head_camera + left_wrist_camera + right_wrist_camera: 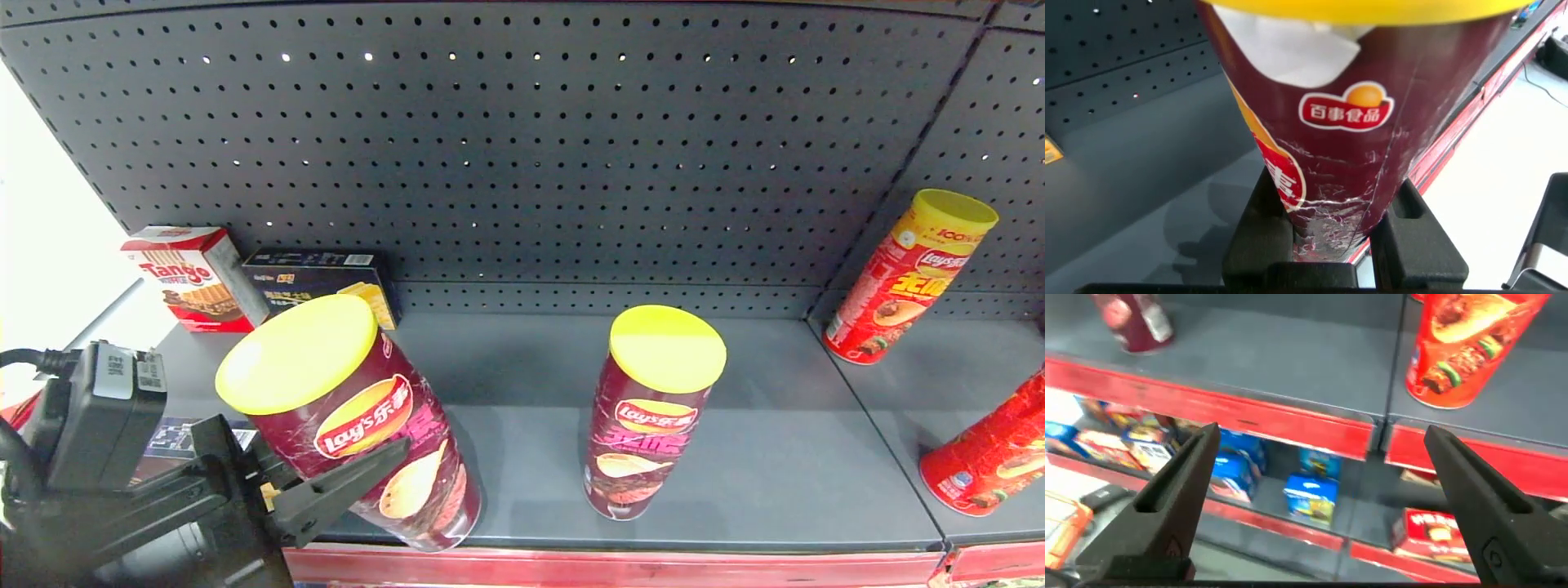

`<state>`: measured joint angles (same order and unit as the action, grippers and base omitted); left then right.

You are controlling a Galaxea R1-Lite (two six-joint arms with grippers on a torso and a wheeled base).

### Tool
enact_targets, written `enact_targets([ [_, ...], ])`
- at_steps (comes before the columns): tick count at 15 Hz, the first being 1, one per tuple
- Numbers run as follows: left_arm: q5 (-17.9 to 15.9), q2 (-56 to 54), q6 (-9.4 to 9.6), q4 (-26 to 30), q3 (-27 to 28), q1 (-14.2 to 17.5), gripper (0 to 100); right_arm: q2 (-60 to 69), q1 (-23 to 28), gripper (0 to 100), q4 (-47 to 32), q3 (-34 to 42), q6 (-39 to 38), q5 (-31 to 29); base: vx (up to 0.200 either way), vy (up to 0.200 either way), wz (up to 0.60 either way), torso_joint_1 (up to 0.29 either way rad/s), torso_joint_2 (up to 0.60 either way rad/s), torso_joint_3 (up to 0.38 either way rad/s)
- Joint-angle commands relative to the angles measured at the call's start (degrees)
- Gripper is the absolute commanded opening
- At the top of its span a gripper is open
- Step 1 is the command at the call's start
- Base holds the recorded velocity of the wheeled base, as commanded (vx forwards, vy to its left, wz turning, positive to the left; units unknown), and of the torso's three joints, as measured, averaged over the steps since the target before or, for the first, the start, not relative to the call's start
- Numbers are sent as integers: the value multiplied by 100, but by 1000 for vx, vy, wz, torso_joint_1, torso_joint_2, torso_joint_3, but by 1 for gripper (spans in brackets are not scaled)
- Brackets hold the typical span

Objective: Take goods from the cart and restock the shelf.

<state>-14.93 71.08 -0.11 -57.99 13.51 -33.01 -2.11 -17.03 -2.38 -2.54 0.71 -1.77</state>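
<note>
Head view: left arm (pixel 122 498) low at the robot's left, wrist angled up and inward. The left gripper (pixel 1337 233) is clamped on the lower body of a maroon chip can (pixel 1355 122), one finger (pixel 343 486) lying across its front. The right gripper (pixel 1323 457) holds nothing, its dark tapering fingers (pixel 1180 494) spread wide apart

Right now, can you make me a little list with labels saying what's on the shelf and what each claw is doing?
Left claw: shut on a maroon chip can with a yellow lid, tilted at the front edge of the shelf
Right claw: open, empty, in front of the shelf's red edge
Middle of shelf: second maroon can, standing
Right bay: back red can, front red can
Back left: red box, dark box
</note>
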Motion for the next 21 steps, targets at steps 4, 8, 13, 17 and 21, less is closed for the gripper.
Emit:
enact_targets([
  [4,-1,169,2,-2,64,-83,0,211,-547,100,0,7,184,27,0,0,0,0,0,0],
  [8,-1,169,2,-2,73,-65,0,211,-125,100,-17,-19,703,-702,0,0,0,0,0,0],
  [13,-10,178,2,-19,91,-83,0,-193,226,100,0,-19,685,-975,0,0,0,0,0,0],
  [17,-18,160,11,-19,82,-91,0,-413,1554,100,-8,-28,641,-1054,0,0,0,0,0,0],
  [21,-18,204,11,-11,135,-74,0,211,1791,100,167,60,457,-896,0,0,0,0,0,0],
])
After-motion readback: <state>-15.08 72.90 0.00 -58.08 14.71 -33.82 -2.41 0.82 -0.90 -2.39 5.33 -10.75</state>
